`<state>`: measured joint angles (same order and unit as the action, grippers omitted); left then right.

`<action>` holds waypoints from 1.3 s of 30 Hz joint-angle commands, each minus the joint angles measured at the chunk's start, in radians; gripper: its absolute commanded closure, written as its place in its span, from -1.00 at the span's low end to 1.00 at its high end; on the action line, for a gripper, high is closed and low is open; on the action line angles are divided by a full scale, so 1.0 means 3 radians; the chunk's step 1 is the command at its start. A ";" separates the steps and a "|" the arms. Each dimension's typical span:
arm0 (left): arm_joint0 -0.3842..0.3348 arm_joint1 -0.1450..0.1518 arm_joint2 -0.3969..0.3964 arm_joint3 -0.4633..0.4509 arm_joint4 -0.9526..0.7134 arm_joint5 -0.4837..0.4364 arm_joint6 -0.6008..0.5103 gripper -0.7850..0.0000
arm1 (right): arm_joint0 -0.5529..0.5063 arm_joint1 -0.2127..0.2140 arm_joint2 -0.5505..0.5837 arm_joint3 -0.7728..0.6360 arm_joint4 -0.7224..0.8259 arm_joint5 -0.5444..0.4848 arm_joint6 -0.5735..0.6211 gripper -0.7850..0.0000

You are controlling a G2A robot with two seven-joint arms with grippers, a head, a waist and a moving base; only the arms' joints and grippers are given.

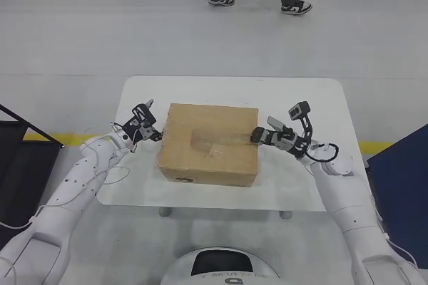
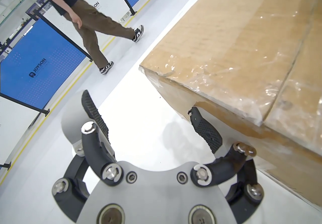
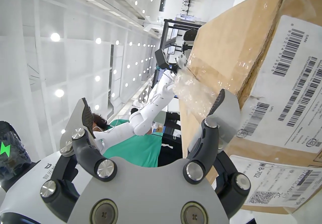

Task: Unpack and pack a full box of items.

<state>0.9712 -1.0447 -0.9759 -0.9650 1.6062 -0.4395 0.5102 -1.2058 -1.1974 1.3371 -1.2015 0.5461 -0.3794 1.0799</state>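
Observation:
A shut cardboard box (image 1: 210,146) stands in the middle of the white table (image 1: 299,100), with clear tape along its top seam. My left gripper (image 1: 152,132) is at the box's left side, open. In the left wrist view one pad (image 2: 207,132) lies against the box (image 2: 239,41) just under its top edge, near a corner, while the other pad stands free over the table; my left gripper (image 2: 139,101) holds nothing. My right gripper (image 1: 260,135) is at the box's right side, open (image 3: 152,98). One of its fingers (image 3: 224,109) rests at the top edge beside crumpled, lifted tape (image 3: 193,91).
White labels (image 3: 289,59) cover the box's right face. A black frame (image 1: 7,157) stands off the table's left side and a blue barrier (image 1: 414,185) off its right. Bare table surface runs around the box on all sides.

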 commanded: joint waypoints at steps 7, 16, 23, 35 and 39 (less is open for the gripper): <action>0.0009 -0.0011 -0.0018 0.0013 0.0010 -0.0003 0.0010 -1.00 | 0.0100 -0.0018 -0.0134 0.0103 -0.0089 0.0093 -0.0095 -1.00; 0.0021 -0.0011 -0.0075 0.0000 0.0011 -0.0009 0.0026 -1.00 | 0.0184 -0.0055 -0.0300 0.0207 -0.0057 0.0055 -0.0127 -1.00; 0.0132 0.0069 -0.0369 -0.0048 -0.0123 -0.0030 0.0202 -1.00 | 0.0210 -0.0066 -0.0339 0.0269 -0.0010 -0.0051 -0.0110 -1.00; 0.1069 0.0329 -0.0947 -0.1747 0.0339 -0.0319 -0.0164 -1.00 | 0.0197 -0.0056 -0.0324 0.0270 0.0023 -0.0098 -0.0103 -1.00; 0.1249 0.0334 -0.0919 -0.2144 0.0222 -0.0534 -0.0409 -1.00 | 0.0195 -0.0053 -0.0314 0.0286 0.0042 -0.0122 -0.0098 -1.00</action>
<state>1.3391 -0.9440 -1.2557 -1.5863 1.6826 -0.5836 0.3992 -1.1469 -1.2135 1.2421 -1.1172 0.5569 -0.4154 1.0500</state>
